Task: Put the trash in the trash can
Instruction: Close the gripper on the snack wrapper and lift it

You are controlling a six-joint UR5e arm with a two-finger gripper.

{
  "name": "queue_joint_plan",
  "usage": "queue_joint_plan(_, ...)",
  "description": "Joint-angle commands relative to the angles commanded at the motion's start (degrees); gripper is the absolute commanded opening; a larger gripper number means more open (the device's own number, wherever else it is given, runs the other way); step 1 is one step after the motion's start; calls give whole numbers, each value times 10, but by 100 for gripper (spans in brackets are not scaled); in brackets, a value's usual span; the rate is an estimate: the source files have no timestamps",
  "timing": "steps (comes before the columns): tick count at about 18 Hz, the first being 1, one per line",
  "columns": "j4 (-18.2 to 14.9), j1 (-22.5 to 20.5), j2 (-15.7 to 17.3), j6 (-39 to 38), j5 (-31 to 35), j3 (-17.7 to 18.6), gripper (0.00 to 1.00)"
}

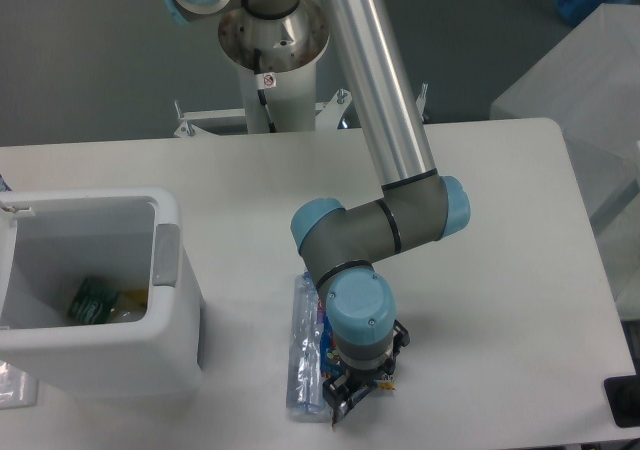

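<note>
Trash: one bottle (303, 355), one snack packet (327, 355) | one trash can (110, 355) | end effector (345, 402): grip state unclear

Arm (385, 130) bent down, fingers (345, 402) low

gripper (345, 400) over snack packet (327, 355), bottle (303, 350) alongside, bin (100, 350) left

My white table (520, 270) fills most of the frame. On it at the left stands the white trash can (120, 345). At lower centre lies the crushed clear bottle (303, 355), with the blue snack packet (327, 345) touching its right side, partly hidden under my wrist.
</note>
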State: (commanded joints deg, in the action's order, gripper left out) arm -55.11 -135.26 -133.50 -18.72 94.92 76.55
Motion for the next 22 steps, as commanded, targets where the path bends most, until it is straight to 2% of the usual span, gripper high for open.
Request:
queue_joint_plan(14, -2, 0, -2, 1, 4, 7, 99)
queue_joint_plan(15, -3, 0, -2, 1, 4, 6, 92)
queue_joint_plan(17, -8, 1, -2, 1, 4, 6, 69)
queue_joint_plan(18, -8, 1, -1, 1, 4, 5, 61)
queue_joint_plan(22, -9, 1, -1, 1, 4, 6, 39)
